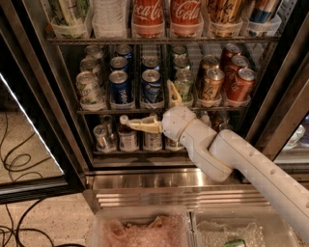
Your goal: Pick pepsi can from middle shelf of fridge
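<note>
The fridge [159,181] stands open before me, with a black frame and a steel base. On the middle shelf [96,111] two rows of blue pepsi cans stand in clear trays. The front ones are at the left [119,88] and right [151,86]. My gripper [146,103] is open, just in front of the shelf's front rail and below the front pepsi cans. One finger [133,123] points left under the rail. The other finger [173,92] points up between the right pepsi can and a green-white can [184,83]. It holds nothing.
Green-white cans [87,87] stand left of the pepsi cans, orange cans [213,83] and red-orange cans [239,83] to the right. Coca-Cola cans [148,14] are on the shelf above. Small cans [102,137] sit on the lower shelf. Clear bins [140,226] lie on the floor in front.
</note>
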You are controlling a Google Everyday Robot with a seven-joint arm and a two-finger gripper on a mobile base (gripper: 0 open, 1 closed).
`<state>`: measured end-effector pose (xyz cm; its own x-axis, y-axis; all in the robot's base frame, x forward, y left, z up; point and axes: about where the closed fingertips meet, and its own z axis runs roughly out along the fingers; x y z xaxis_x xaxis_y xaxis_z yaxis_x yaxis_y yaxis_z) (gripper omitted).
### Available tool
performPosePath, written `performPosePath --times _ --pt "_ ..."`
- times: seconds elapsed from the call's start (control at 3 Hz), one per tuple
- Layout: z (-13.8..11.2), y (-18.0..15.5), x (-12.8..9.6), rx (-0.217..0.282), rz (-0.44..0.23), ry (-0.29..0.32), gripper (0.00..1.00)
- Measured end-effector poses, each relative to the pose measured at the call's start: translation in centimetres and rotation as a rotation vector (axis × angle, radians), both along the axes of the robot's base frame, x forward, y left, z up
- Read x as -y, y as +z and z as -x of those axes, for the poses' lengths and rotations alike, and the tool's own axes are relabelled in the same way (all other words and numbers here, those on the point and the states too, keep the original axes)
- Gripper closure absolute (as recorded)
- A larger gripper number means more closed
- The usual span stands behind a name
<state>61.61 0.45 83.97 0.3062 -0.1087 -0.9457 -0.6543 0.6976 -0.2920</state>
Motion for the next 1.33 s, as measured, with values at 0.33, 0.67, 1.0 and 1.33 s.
performPosePath --times 0.33,0.67,1.0,1.33 --pt "-0.9 0.21 -1.44 -0.003 0.038 0.017 0.0" --pt "-0.91 0.19 -1.47 -0.003 0.039 0.016 0.0" --pt "-1.56 0.32 -0.56 0.013 0.027 -0.03 0.0" --pt "-1.57 0.32 -0.55 0.013 0.027 -0.031 0.0"
